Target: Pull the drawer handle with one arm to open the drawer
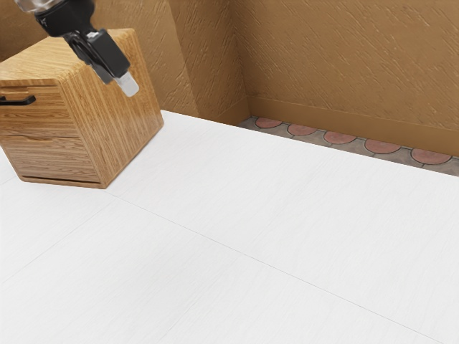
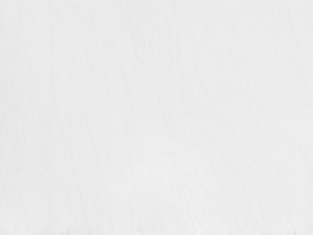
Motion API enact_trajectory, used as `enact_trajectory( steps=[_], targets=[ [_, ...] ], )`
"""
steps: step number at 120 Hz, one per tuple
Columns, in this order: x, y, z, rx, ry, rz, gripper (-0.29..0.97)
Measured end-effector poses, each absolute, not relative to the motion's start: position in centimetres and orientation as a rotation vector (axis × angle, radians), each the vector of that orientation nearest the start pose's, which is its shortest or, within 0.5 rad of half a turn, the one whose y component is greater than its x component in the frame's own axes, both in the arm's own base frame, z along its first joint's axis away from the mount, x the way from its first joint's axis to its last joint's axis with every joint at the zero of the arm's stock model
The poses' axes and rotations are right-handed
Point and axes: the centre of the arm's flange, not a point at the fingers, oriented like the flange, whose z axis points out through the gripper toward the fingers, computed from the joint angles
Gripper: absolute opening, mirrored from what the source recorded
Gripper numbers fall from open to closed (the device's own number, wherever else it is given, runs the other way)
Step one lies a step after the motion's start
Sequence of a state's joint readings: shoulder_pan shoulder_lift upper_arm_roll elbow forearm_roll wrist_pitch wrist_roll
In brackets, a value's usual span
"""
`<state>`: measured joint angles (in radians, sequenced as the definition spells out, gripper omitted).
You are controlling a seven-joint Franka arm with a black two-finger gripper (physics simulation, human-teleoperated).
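Note:
A small wooden cabinet (image 1: 107, 107) stands at the exterior view's left on the white table (image 1: 272, 236). Its top drawer (image 1: 36, 115) carries a black handle (image 1: 16, 100), partly cut off by the picture's edge. The drawer front looks flush with the cabinet body. My gripper (image 1: 126, 84) hangs in the air in front of the cabinet's top corner, angled down toward the exterior view's right. It is off to the right of the handle and touches nothing. In the wrist view the bare white table (image 2: 156, 98) with faint seams lies below my hand.
A second drawer front (image 1: 43, 154) sits below the top one. Brown textured walls (image 1: 337, 50) rise behind the table, with a strip of reddish floor tiles (image 1: 337, 136) past its far edge. White tabletop spreads right of and in front of the cabinet.

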<state>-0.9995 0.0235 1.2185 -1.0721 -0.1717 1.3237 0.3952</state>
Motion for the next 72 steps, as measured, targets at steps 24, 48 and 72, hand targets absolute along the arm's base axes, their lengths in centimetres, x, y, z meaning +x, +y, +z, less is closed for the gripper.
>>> enact_trajectory(
  steps=[24, 48, 72],
  targets=[
    [49.7, -0.2, 81.4, -3.101, 0.641, -0.353, 0.68],
    [43.3, 8.5, 82.0, -3.016, 0.933, -0.423, 0.67],
    [36.9, 16.6, 78.8, -2.821, 0.956, -0.578, 0.67]
  ],
)
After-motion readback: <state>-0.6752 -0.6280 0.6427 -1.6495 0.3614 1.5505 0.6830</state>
